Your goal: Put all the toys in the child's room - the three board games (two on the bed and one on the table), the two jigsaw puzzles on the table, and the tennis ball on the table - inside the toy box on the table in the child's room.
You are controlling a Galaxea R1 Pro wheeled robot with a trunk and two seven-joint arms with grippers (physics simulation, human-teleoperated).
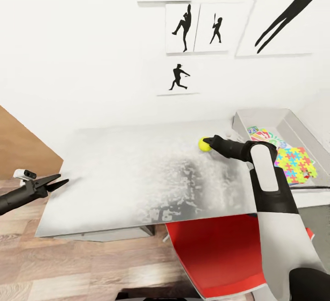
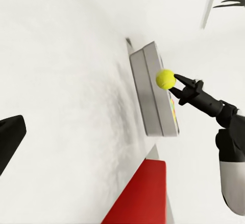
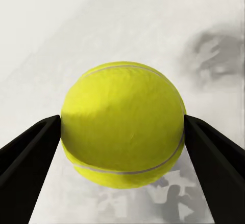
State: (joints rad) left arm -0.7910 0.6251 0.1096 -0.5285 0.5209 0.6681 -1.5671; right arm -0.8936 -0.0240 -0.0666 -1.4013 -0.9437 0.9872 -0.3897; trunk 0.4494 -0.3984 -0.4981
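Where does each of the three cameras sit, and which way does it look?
Head view: from the robot's head, forward and down over the table; both arms show, left gripper at the table's edge.
Left wrist view: on the left arm, looking across the table toward the toy box and the right gripper.
Right wrist view: on the right arm, along its fingers, close on the tennis ball.
All three share the ball.

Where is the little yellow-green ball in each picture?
Head view: the small yellow-green tennis ball sits right of centre, at the tip of the black right gripper, beside the light-grey toy box.
Left wrist view: upper right of centre.
Right wrist view: dead centre, huge.
Shared landmark: the right gripper around it.
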